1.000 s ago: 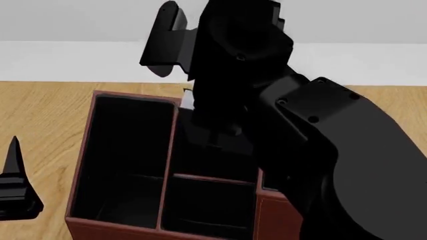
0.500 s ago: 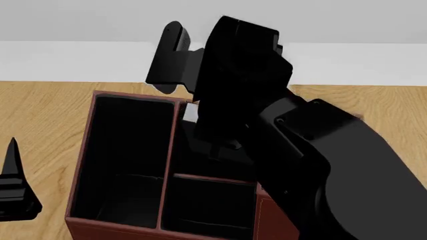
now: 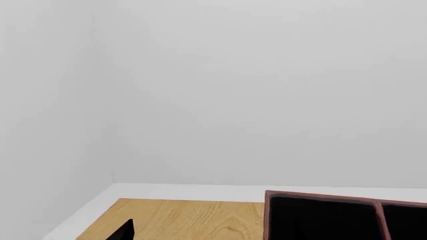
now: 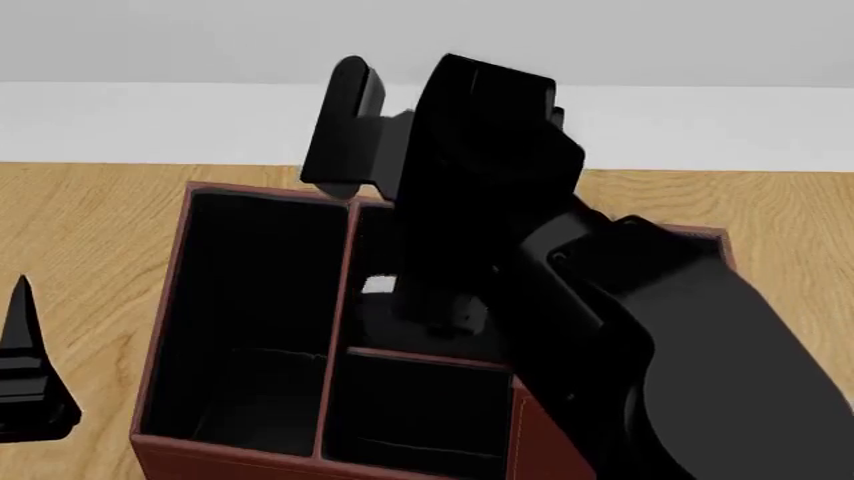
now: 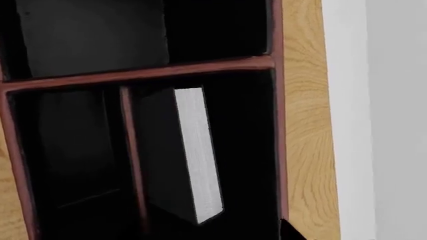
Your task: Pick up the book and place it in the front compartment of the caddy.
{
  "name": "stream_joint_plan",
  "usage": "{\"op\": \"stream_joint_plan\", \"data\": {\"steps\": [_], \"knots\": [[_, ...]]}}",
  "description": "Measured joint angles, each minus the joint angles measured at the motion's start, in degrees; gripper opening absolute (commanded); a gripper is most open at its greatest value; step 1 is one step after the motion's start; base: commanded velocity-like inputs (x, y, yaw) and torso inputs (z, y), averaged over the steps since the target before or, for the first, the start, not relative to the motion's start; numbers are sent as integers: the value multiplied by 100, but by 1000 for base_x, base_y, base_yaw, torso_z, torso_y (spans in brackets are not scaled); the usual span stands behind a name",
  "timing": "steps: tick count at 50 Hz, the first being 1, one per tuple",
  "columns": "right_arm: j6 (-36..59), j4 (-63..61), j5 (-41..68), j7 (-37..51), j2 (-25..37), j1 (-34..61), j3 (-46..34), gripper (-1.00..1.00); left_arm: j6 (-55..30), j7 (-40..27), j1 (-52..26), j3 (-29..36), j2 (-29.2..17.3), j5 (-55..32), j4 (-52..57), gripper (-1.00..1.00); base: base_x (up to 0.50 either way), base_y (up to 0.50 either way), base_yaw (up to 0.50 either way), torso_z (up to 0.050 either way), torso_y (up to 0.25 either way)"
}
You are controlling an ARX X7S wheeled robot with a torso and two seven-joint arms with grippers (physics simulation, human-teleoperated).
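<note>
Over the caddy (image 4: 160,300), the right arm (image 4: 641,330) hides the book (image 5: 190,155).

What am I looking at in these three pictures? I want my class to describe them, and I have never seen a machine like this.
This is a computer simulation of a two-armed robot, not a real photograph. One picture is from a camera on the robot's head, looking down over its arms. The other two are from cameras near the end of each arm.

On a wooden table stands the caddy, a reddish-brown box with black cells. The big black shape over it is the right arm. That arm's own camera looks down into the caddy, where the book, black with white page edges, stands tilted inside one cell. I cannot tell whether the arm's pincer grips it.

The left pincer holds nothing and waits beside the caddy. Its camera shows mainly the wall.
</note>
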Motion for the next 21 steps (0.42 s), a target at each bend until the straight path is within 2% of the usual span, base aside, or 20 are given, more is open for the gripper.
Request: {"op": "stream_joint_plan", "data": {"steps": [12, 21], "knots": [[-73, 74, 105, 219, 1, 229, 19, 100, 7, -23, 6, -15, -15, -41, 15, 100, 0, 0, 0, 0, 0], [-17, -107, 617, 741, 62, 649, 213, 100, -4, -41, -3, -29, -33, -78, 34, 100, 0, 0, 0, 0, 0]]}}
